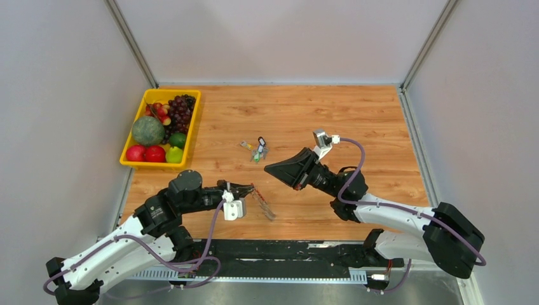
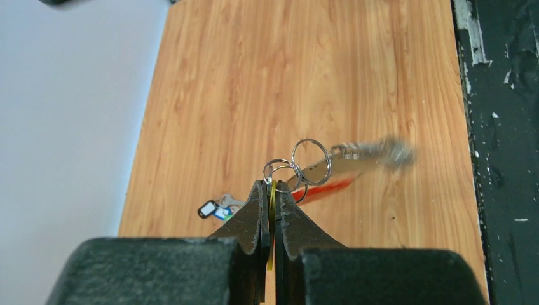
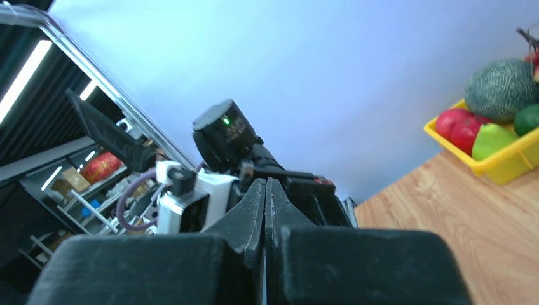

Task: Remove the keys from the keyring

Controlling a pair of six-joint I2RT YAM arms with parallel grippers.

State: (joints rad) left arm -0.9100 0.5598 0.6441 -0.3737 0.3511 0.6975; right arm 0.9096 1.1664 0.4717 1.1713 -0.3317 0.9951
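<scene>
My left gripper (image 1: 252, 188) (image 2: 272, 184) is shut on a thin yellow tag, held well above the table. Silver split rings (image 2: 311, 160) link that tag to the bunch. The red keyring (image 2: 325, 188) shows as a blurred red streak under the blurred silver keys (image 2: 376, 151), which stretch away to the right. From above, the keys (image 1: 266, 208) hang down from the left jaws. My right gripper (image 1: 268, 168) (image 3: 265, 181) is shut with nothing in it. It hovers just right of the left one, pointing at the left wrist.
A small cluster of keys with green and black tags (image 1: 257, 150) (image 2: 218, 208) lies on the wood behind the grippers. A yellow tray (image 1: 152, 165) (image 3: 508, 166) of fruit stands at the back left. A black rail (image 1: 286, 254) runs along the near edge.
</scene>
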